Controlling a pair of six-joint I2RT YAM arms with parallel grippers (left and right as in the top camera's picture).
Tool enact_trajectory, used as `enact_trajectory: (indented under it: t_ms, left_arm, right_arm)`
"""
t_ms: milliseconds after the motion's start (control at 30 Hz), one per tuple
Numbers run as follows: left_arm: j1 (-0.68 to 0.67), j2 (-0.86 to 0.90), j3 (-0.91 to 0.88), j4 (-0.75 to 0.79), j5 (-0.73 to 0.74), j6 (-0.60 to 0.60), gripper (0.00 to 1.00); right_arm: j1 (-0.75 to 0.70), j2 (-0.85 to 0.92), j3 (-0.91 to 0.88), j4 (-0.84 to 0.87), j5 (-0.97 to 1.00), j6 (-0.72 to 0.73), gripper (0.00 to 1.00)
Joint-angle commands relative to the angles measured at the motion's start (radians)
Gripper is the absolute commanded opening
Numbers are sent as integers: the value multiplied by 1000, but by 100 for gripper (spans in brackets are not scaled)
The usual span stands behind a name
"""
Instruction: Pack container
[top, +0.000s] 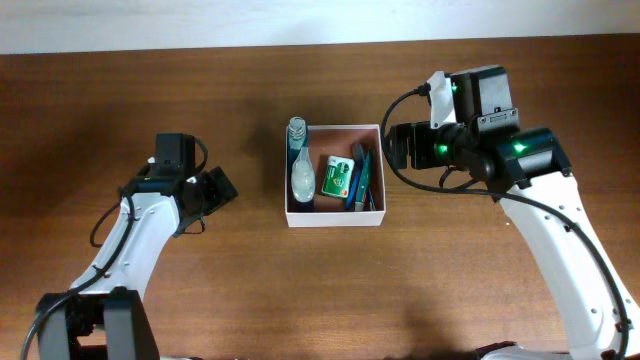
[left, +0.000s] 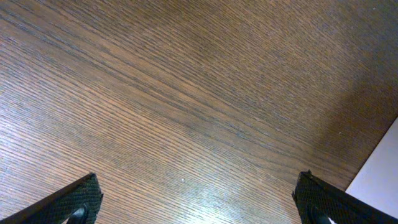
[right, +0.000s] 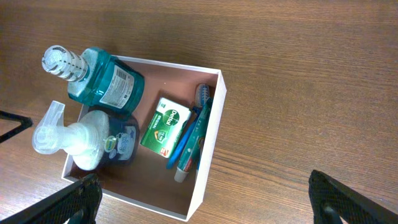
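**Mia:** Where is the container (top: 335, 221)?

**Sam:** We see it in the middle of the brown table (top: 100, 100). It is a white square box, pinkish inside, with no lid.

**Mia:** What do we see in it?

**Sam:** Down the left side we see two bottles. The teal bottle (right: 106, 81) is at the far end, and its clear cap pokes out past the far wall. The pump bottle (right: 87, 140) is nearer to us, just beside the teal one. Its white pump head points to the far end.

**Mia:** And in the middle?

**Sam:** We see a green box (right: 165, 126) lying flat there. To its right lie a blue toothbrush (right: 184, 142) and a tube (right: 196, 134), close against the right wall (right: 208, 155).

**Mia:** What about the left gripper (top: 215, 190)?

**Sam:** It is left of the container and apart from it. In its own camera we see its fingers (left: 71, 199) spread wide over bare wood. It holds nothing.

**Mia:** And the right gripper (top: 400, 145)?

**Sam:** It is just right of the container, by the far right corner. Its fingers (right: 74, 199) are spread wide too, with nothing between them. Its camera looks down into the box.
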Motion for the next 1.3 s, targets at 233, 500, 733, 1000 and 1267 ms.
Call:
enact_trajectory:
  t_ms: [233, 500, 733, 1000, 1267]
  left_arm:
    - [2, 3, -3, -1, -6, 5, 100]
    - [2, 3, -3, 0, -6, 5, 100]
    - [2, 3, -3, -1, -6, 5, 100]
    - [2, 3, -3, -1, -6, 5, 100]
    - [2, 3, -3, -1, -6, 5, 100]
  right_arm:
    - [-6, -7, 15, 0, 9, 2, 99]
    - [-6, -16, 15, 11, 44, 2, 99]
    - [-6, -186, -8, 39, 51, -46, 99]
    - [-6, -573, -259, 153, 137, -127, 99]
    - [-6, -1160, -838, 443, 192, -126, 99]
